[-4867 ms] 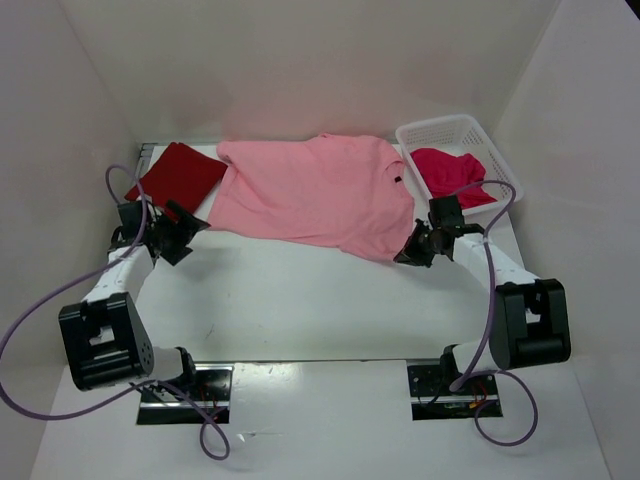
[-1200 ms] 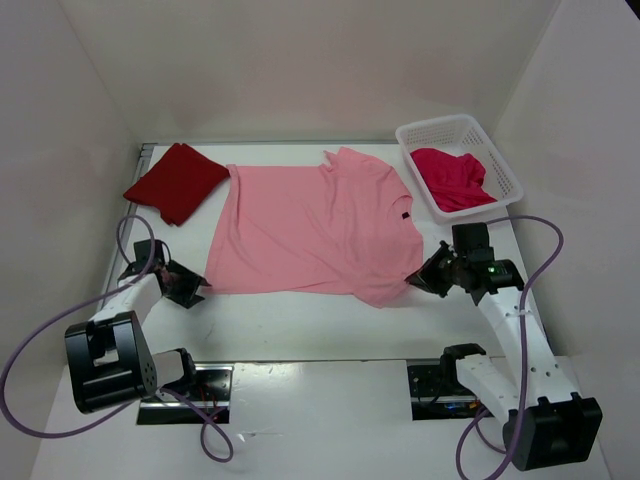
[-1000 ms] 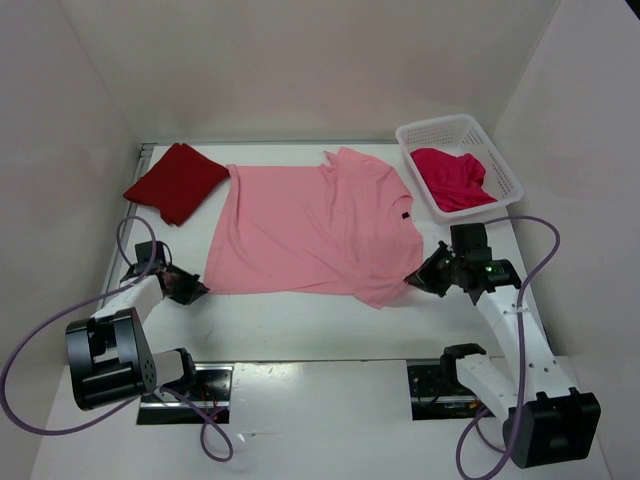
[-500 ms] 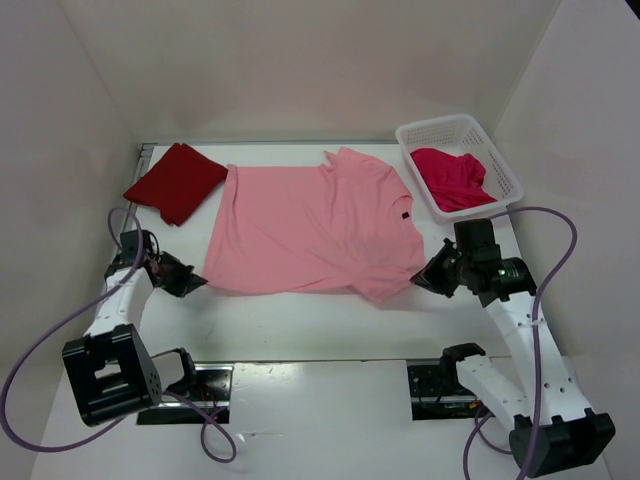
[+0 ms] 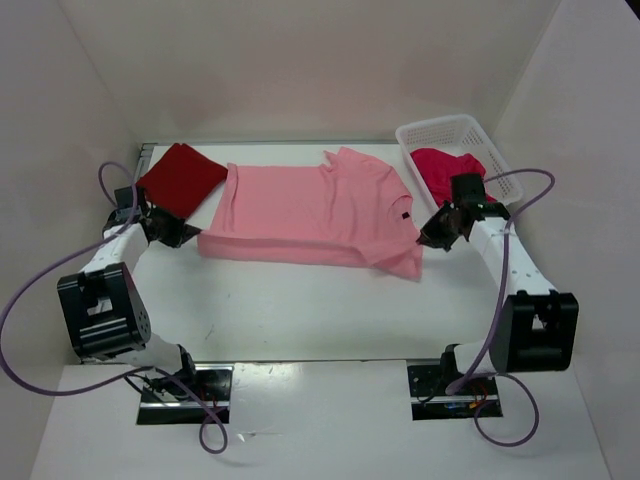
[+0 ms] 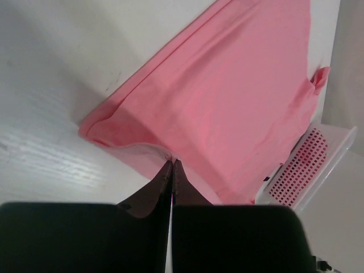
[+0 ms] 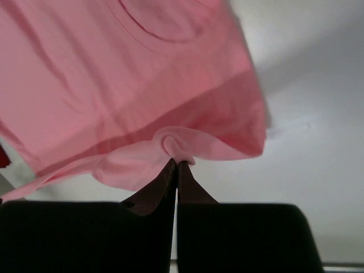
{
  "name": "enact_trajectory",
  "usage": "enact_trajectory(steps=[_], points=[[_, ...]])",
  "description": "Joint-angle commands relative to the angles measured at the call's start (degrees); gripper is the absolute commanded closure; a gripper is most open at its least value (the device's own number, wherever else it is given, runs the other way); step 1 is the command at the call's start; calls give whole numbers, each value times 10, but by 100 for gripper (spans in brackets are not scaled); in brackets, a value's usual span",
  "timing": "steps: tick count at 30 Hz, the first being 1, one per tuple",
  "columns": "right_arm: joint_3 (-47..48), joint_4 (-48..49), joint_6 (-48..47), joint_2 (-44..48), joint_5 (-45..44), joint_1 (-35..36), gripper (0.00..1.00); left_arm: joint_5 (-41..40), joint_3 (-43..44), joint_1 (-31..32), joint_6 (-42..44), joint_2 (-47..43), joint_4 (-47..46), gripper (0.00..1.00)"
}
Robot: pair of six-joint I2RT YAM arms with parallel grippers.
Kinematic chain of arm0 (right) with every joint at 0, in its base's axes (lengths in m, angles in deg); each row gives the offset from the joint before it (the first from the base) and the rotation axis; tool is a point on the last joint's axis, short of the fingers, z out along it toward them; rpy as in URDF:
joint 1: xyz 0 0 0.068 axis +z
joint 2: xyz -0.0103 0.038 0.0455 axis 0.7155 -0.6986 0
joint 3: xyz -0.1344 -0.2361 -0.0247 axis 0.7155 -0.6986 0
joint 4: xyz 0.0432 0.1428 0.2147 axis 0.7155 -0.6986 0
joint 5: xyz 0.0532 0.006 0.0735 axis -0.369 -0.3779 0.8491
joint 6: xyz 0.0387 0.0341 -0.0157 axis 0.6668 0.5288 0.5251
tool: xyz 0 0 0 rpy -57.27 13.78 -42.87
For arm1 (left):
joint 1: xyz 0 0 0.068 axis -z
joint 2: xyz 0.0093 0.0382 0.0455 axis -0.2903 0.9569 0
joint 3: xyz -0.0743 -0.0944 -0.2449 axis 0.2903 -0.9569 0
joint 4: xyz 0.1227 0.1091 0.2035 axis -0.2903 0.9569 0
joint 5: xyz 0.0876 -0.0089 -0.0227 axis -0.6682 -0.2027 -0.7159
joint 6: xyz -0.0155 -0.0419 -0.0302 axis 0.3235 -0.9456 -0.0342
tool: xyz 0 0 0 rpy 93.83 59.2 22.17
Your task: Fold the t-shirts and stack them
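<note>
The lengthwise fold of the light pink t-shirt (image 5: 310, 205), spread mid-frame on the desk (image 5: 300, 310), is in hand: the left claw (image 5: 188, 236) and right claw (image 5: 425, 240) each pinch a near-edge corner, so next both should probably carry that edge evenly toward the frame's top.

Pink t-shirt (image 5: 300, 205) hem folded rearward by left end effector (image 6: 172, 166) and right end effector (image 7: 175, 165)

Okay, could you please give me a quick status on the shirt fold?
Left gripper shut on pink t-shirt, right gripper too. Near hem doubled over. Nothing blocking.
</note>
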Motion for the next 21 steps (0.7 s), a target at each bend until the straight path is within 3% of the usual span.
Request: enact_trajectory(steps=[1,11,21], points=[[66,97,-24,-37,-11,-3,100,-11,30,13,-23,42,-60,100],[201,139,-70,-218,-53,-8,100,-41,125,47,-23,178,-78,100],[308,139,-95,-331,-70,26,100,-61,125,52,-23,228,-94,100]])
